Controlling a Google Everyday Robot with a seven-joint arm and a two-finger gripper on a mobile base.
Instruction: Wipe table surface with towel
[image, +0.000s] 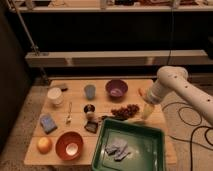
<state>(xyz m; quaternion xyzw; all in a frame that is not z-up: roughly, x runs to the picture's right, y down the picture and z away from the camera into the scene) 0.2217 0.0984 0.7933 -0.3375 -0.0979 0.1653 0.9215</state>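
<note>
Camera view is showing the gripper (148, 111) hanging low over the right side of the table (75, 98); whether it is wide or narrow cannot be told. The towel (117, 148) is lying crumpled inside the green tray (147, 154), nearer and left of the gripper, its long axis running roughly left-right, pointing nowhere clearly.

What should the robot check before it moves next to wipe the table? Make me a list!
1. Towel in sight: ok, it lies in the green tray.
2. Towel in gripper: not ok, the gripper hangs over the table's right side, apart from it.
3. Table bare enough for wiping: not ok, purple bowl, red bowl and more stand on it.
4. Gripper clear of the grapes: ok, it hangs above the table to the right of them.
</note>
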